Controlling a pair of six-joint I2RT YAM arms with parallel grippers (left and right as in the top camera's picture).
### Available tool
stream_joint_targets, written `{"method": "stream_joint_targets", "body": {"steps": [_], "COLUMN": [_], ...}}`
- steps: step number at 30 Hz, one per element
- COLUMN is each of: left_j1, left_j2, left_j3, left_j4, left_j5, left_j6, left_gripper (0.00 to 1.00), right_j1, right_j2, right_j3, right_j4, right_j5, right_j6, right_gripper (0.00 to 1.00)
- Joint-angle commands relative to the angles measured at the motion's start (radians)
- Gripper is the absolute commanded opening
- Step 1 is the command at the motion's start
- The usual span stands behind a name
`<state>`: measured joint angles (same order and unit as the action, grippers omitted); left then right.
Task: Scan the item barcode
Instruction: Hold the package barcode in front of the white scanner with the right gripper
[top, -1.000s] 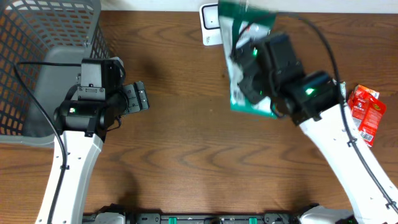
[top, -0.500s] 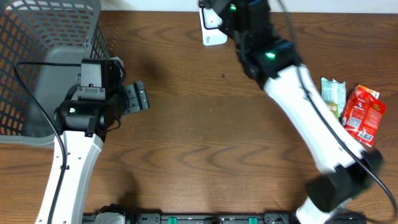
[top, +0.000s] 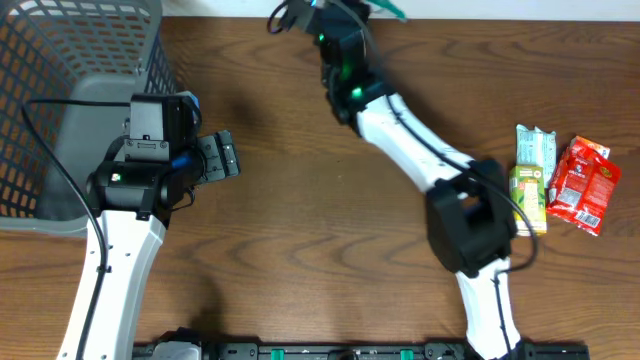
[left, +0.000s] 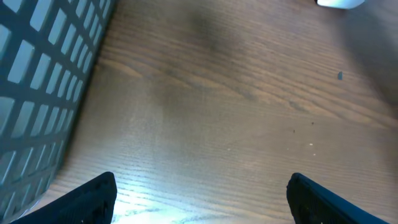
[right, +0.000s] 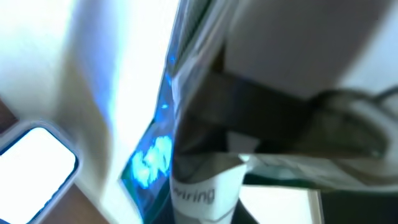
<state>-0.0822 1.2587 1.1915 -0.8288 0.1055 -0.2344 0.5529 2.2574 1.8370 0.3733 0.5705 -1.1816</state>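
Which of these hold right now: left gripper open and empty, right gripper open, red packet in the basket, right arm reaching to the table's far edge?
1. The left gripper stands open and empty. True.
2. The right gripper is open. False: it is shut on the green packet.
3. The red packet lies in the grey basket. False: it lies on the table at its right side, far from the basket.
4. The right arm reaches to the table's far edge. True.

Right arm (top: 400, 120) stretched far forward; left hand (top: 230, 157), fingers apart, beside basket (top: 60, 60); red packet (top: 585, 185) at right
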Motion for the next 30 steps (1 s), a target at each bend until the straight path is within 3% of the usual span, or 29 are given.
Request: {"method": "stream_joint_targets", "body": {"steps": [1, 10, 30], "left_j1": [0.003, 0.003, 0.003], "left_j2": [-0.002, -0.002, -0.002], "left_j3": [0.023, 0.023, 0.023], "left_j4": [-0.001, -0.001, -0.001], "left_j5": [-0.009, -0.009, -0.009], "left_j6": [0.013, 0.013, 0.013], "left_gripper": [0.89, 0.88, 0.89], "right_j1": [0.017, 0.018, 0.045], "right_j2": [0.077, 0.24, 0.256], "right_j3": [0.009, 0.009, 0.009], "right_j4": [0.1, 0.353, 0.158], "right_j5": [0.008, 0.009, -0.025], "right_j6": [-0.148, -0.283, -0.183], "right_gripper": [0.01, 0.01, 0.01]}}
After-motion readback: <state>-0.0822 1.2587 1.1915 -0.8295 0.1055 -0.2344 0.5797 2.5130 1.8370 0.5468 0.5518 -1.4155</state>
